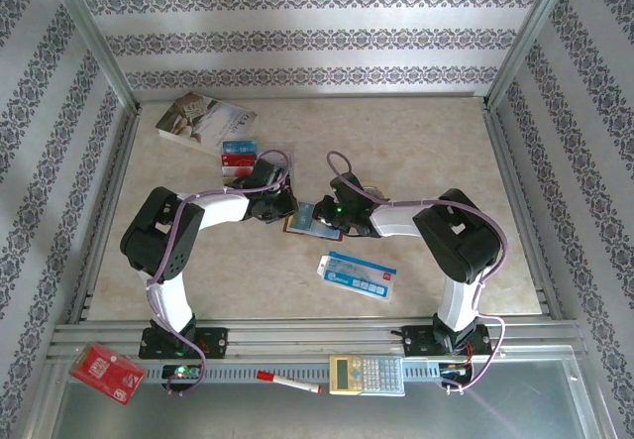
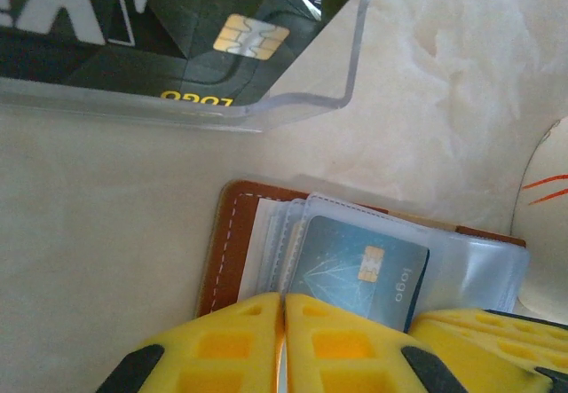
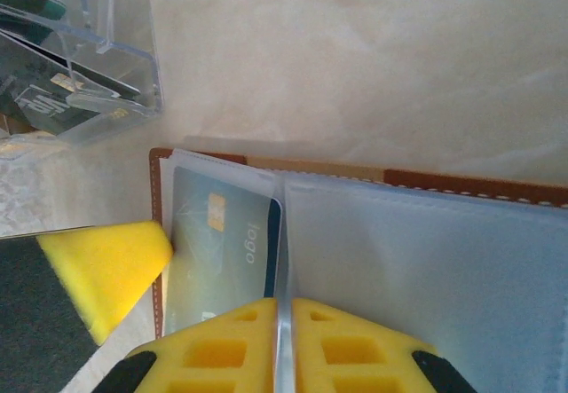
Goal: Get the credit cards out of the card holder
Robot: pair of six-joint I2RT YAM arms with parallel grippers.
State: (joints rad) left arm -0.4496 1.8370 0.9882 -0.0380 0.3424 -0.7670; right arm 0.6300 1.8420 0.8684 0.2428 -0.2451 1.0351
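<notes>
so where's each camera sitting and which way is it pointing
top: above and behind the arms, looking down at the table; both arms show, left pincer and right pincer at the holder
left wrist: on the left arm, looking past its shut pincer at the holder
right wrist: on the right arm, looking past its shut pincer at the holder
shared: both wrist views show the blue card
</notes>
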